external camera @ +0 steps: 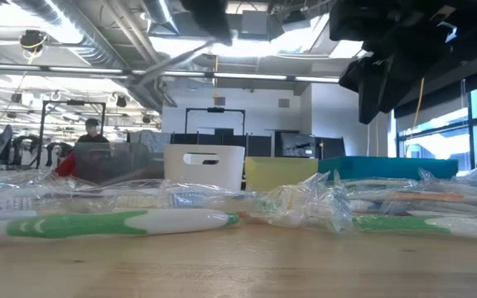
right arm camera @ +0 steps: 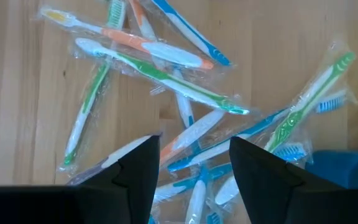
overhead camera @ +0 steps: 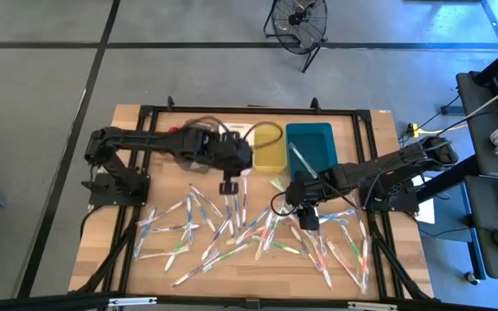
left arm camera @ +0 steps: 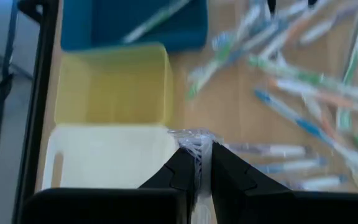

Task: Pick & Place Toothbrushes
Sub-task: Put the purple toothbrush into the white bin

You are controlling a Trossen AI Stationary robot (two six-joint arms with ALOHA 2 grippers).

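Many wrapped toothbrushes [overhead camera: 258, 238] lie scattered flat on the wooden table [overhead camera: 379, 138], white with green, blue and orange. My left gripper [overhead camera: 227, 186] hangs near the white bin [left arm camera: 104, 158] and is shut on one wrapped toothbrush [left arm camera: 194, 142]. My right gripper [right arm camera: 194, 163] stands open above the pile's right part [right arm camera: 185, 124], pointing steeply down, with nothing between its fingers. One toothbrush [overhead camera: 299, 159] lies in the teal bin [overhead camera: 318, 138]. My left gripper pinches the toothbrush between its two fingers [left arm camera: 182, 171]; the crinkled clear wrapper end [left arm camera: 194, 138] sticks out just past the fingertips. The fingers slant down from above. The rest of the brush sticks out from the fingers.
Several bins stand in a row at the table's far edge: a clear grey one [overhead camera: 199, 138], the white one, a yellow one [overhead camera: 268, 149] and the teal one. A black frame [overhead camera: 249, 111] runs around the table. A small red object [overhead camera: 173, 130] lies at the far left.
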